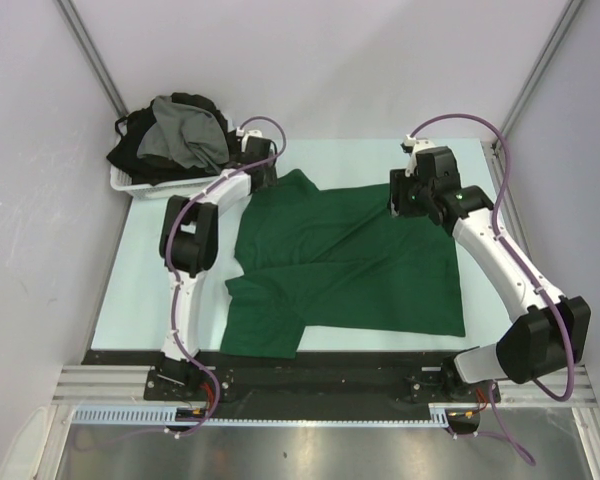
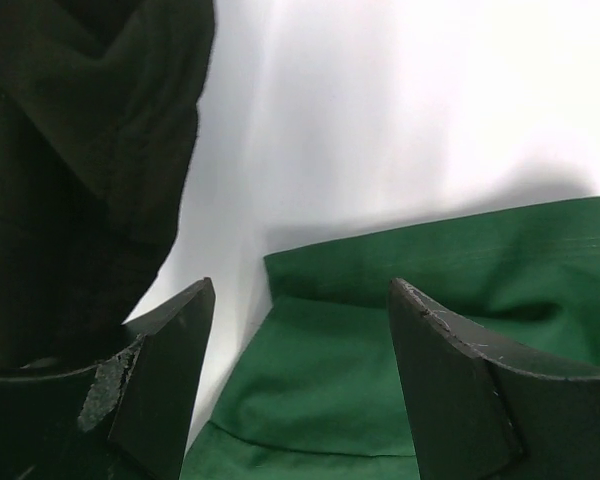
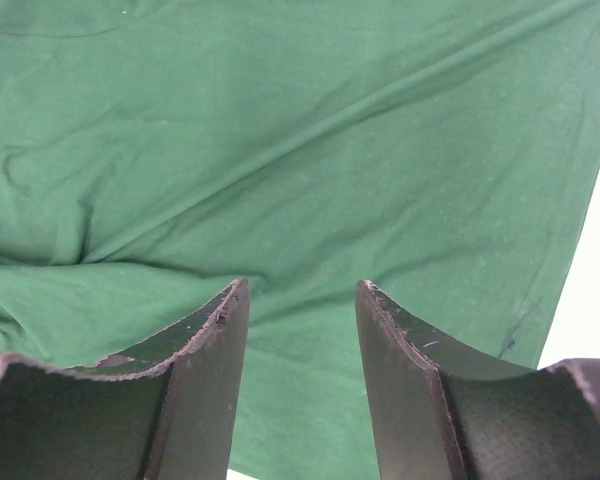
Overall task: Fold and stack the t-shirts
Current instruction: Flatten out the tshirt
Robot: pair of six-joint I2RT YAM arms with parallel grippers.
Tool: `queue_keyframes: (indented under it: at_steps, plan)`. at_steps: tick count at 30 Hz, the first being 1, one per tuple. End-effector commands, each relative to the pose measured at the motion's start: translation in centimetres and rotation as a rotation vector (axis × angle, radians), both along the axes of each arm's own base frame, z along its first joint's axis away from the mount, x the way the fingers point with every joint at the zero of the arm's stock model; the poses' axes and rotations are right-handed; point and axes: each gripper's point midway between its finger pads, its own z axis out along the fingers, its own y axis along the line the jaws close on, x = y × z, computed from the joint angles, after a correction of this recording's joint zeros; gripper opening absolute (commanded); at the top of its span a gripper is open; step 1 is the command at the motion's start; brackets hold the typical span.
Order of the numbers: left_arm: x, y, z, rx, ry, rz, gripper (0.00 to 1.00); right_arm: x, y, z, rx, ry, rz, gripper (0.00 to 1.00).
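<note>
pale surface [image 1: 130, 290], centre frame: dark green cotton t-shirt [image 1: 360, 270] spread out for folding; left claw [image 2: 300, 290] and right claw [image 3: 300, 285] hover spread, empty.

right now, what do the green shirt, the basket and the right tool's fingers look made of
Green t-shirt: soft matte knit, probably cotton; it lies in loose creases and folds. Basket: white, smooth rigid rim, likely plastic. Right tool's fingers: black, matte, with scuffed, chipped edges; possibly hard plastic or rubber, hard to tell.
</note>
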Motion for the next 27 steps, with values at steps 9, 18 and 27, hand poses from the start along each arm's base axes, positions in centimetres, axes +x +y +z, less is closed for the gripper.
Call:
queue_keyframes:
  at_steps: [9, 18, 27]
  plan:
    - [-0.2, -0.2, -0.7, -0.073, 0.075, 0.011, 0.75, 1.0, 0.6, 1.5, 0.016, -0.037, -0.006, 0.51]
    - [-0.2, -0.8, -1.2, -0.095, 0.087, -0.012, 0.73, 0.9, 0.9, 1.2, 0.017, -0.025, -0.005, 0.51]
    - [1.0, -1.5, -0.7, -0.133, 0.058, -0.010, 0.73, 0.3, 0.8, 1.3, 0.000, -0.020, -0.005, 0.50]
